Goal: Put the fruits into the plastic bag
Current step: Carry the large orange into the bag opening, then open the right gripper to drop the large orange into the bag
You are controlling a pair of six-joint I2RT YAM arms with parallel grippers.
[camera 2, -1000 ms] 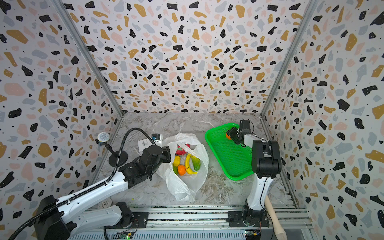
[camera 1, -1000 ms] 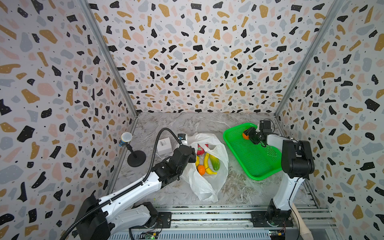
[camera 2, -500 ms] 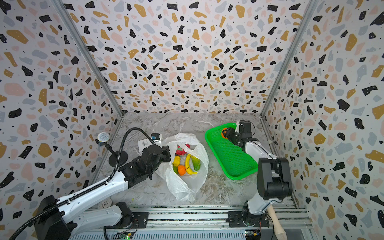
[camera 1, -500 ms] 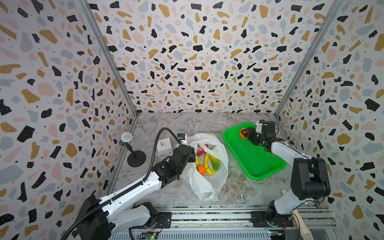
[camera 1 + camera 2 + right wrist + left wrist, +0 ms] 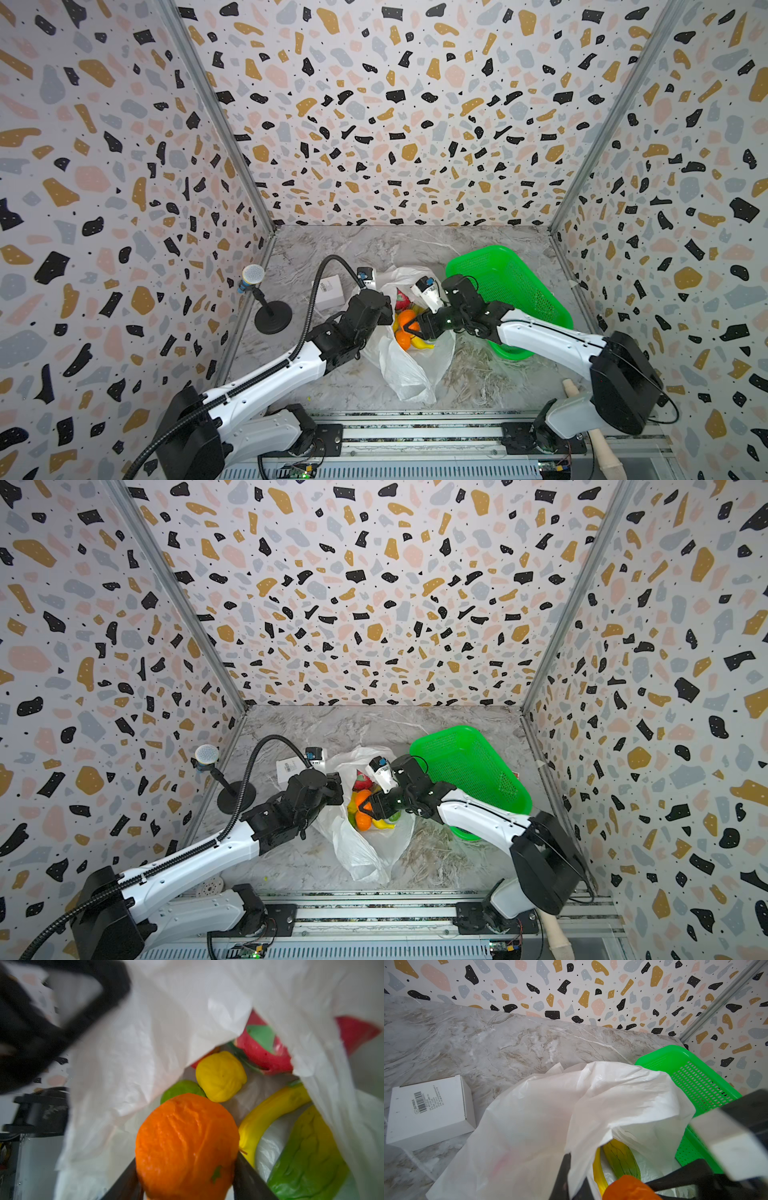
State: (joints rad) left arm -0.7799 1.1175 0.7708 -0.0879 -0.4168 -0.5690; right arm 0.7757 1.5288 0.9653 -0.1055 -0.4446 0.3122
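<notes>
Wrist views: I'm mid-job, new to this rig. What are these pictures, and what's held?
Two white robot arms work on a grey marble tabletop. Both top views look down on everything; each close-up comes from a camera on one arm's wrist. The left arm pinches the rim of the thin white plastic bag in its jaws. The right arm grips a round orange toy fruit in its jaws at the bag's mouth; other toy fruits lie inside. Nearby: a green mesh tray, a small white box.
</notes>
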